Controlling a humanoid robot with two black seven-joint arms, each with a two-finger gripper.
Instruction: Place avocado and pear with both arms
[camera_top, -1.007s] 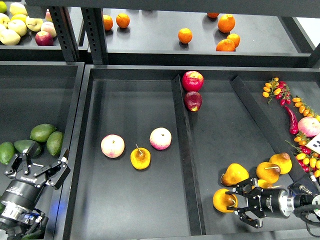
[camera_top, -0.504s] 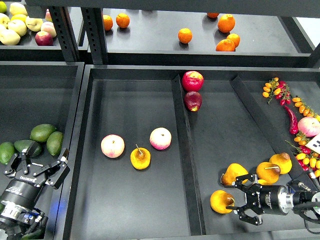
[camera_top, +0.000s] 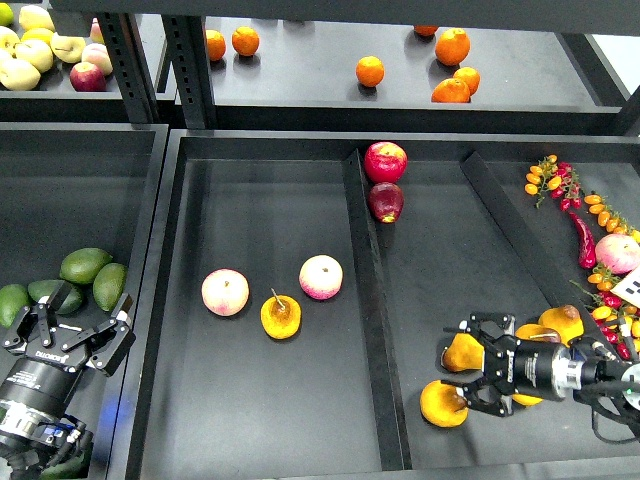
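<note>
Partly hidden behind the left gripper (camera_top: 70, 318), the avocado (camera_top: 52, 292) lies dark green among paler ones in the left bin, just left of the centre tray (camera_top: 170, 330). That gripper rises from the bottom-left corner, fingers spread wide, empty; white lettering on it is too small to read. Right of the tray's divider, the right gripper (camera_top: 480, 377) reaches in from the right edge, fingers parted, holding nothing. The pear (camera_top: 443, 404) rests just below its fingertips.
</note>
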